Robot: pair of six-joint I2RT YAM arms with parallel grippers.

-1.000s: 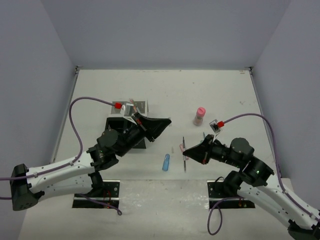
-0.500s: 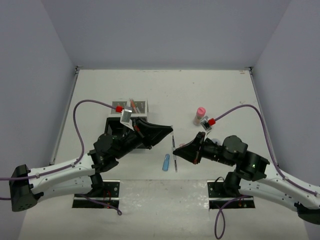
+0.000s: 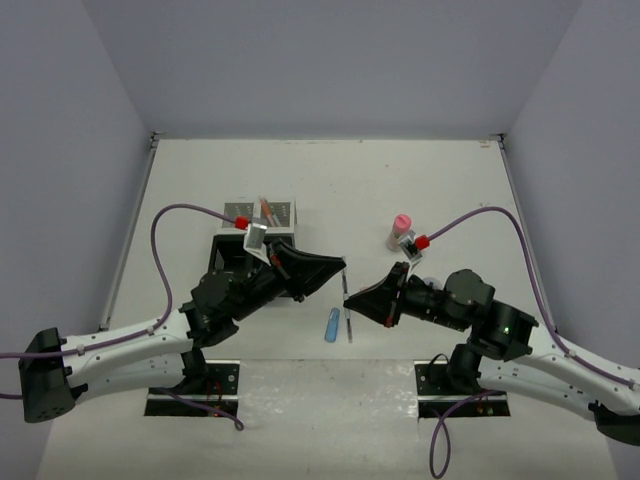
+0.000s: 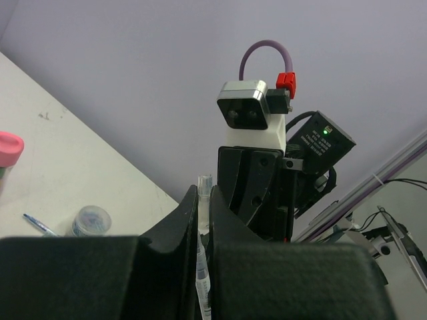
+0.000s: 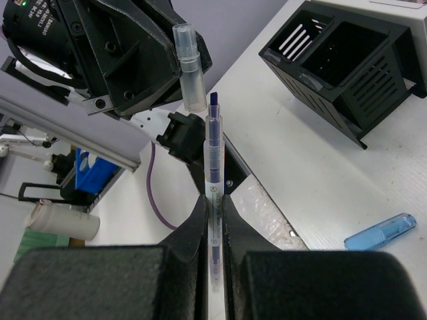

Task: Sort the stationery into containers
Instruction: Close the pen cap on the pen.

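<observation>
My right gripper (image 3: pixel 352 300) (image 5: pixel 213 207) is shut on a thin clear pen with blue ink (image 5: pixel 213 153), which it holds off the table (image 3: pixel 348 315). My left gripper (image 3: pixel 340 266) (image 4: pixel 203 200) is shut on a clear capped piece (image 4: pixel 203 187), and its end (image 5: pixel 187 67) stands right beside the pen's tip. I cannot tell whether the two touch. A blue capsule (image 3: pixel 331 325) (image 5: pixel 380 232) lies on the table below them. The black and white-grey organiser (image 3: pixel 283 212) (image 5: pixel 340 60) holds an orange pen (image 3: pixel 265 210) and is partly hidden by my left arm.
A pink-capped bottle (image 3: pixel 400 232) (image 4: pixel 8 148) stands right of centre. A round tub (image 4: pixel 92 220) and a thin blue pen (image 4: pixel 37 225) lie near it on the table. Both arm bases sit at the near edge.
My right gripper has carried the pen leftward up to my left gripper. The left gripper has moved slightly toward the near edge. Over the last half second little has moved.
</observation>
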